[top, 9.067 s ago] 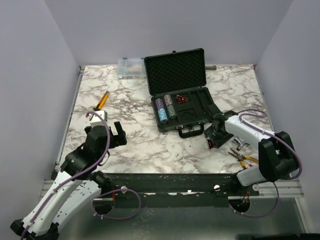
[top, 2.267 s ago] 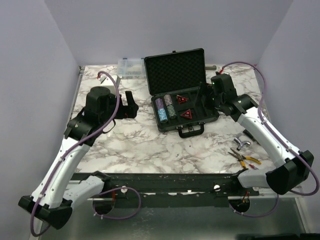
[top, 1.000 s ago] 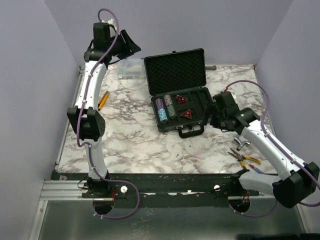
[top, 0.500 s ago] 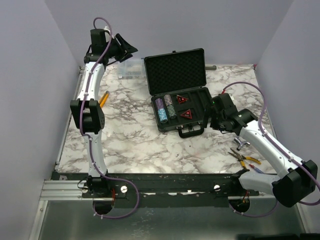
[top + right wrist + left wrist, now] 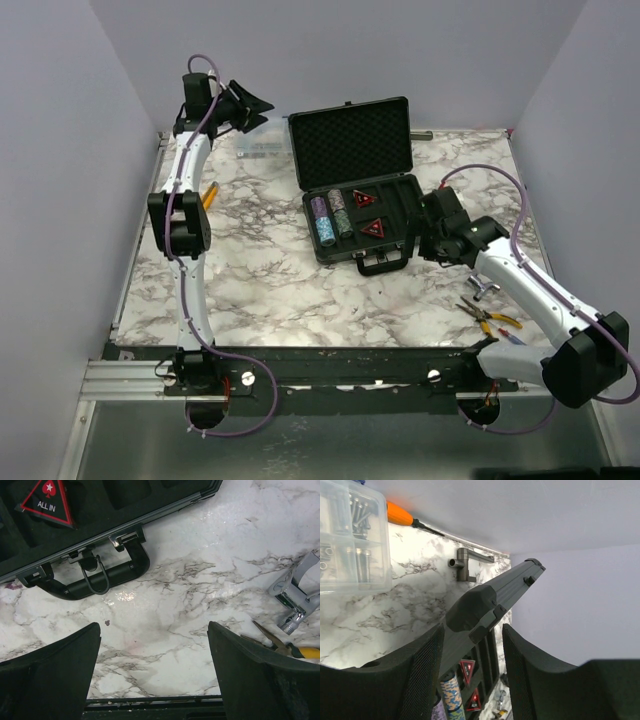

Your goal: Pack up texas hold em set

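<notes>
Now: case open, both grippers empty

High at the back, the left gripper point(image 5: 248, 104) hangs with its jaws about half parted and nothing between them. Just to its right stands the raised lid point(image 5: 350, 148) of the black briefcase point(image 5: 345, 255). In the left wrist view the lid's outer edge runs up beyond the gap between the fingers point(image 5: 420, 680), clear of both. Close below this gripper, the clear organiser box point(image 5: 258, 138) sits on the marble table point(image 5: 280, 285).

The right gripper point(image 5: 422, 240) is low over the table, jaws spread wide and gripping nothing. The briefcase's side wall is just to its left. In the right wrist view the carry handle point(image 5: 102, 577) lies ahead and to the left of the fingers point(image 5: 55, 675), apart from them. Pliers point(image 5: 492, 320) lie on its other side, nearer the arm's base.

The slotted tray point(image 5: 400, 200) lies flat. The chip stacks point(image 5: 331, 216) stand in the slots farthest from the right gripper. The two red-black triangles point(image 5: 363, 199) rest in the compartments between the chips and that gripper.
</notes>
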Tool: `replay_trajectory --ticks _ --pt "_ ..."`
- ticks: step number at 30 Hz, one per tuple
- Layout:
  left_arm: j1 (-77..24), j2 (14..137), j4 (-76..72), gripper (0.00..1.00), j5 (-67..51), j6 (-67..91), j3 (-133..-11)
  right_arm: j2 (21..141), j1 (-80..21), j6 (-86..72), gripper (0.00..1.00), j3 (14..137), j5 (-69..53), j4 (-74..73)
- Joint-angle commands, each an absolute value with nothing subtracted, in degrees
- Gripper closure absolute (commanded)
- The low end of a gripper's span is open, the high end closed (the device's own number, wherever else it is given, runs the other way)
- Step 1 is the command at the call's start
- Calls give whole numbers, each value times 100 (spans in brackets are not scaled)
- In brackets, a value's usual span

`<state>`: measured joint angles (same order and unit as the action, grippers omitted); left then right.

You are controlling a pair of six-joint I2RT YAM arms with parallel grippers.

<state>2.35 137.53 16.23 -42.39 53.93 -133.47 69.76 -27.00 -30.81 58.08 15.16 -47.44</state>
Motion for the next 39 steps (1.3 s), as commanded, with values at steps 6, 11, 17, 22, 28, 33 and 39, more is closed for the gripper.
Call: replay_trajectory --ticks 6,11,17,22,28,33,39 --pt "132 14247 1083 50 -4640 6201 -13586 7246 -2691 -2949 11 5914 1477 -4556" --pt "52 14454 939 56 -4688 6556 -13592 7259 -2690 -2937 12 5933 1468 -4567" --pt "18 14680 877 57 -4737 6880 -13685 7242 -2691 -2968 13 5933 1485 -4619" --pt "-219 14809 668 60 -4767 7193 -13691 7222 -2692 -2985 14 5937 1492 -4614" --pt "-272 14971 393 64 -4854 7529 -13719 7203 -2689 -2981 14 5943 1519 -4632" --pt "-295 14945 291 67 -5031 7483 -13695 7162 -2691 -2993 14 5937 1534 -4646" --pt "-315 14725 268 67 -5237 7232 -13464 7139 -2692 -3020 15 5920 1498 -4636"
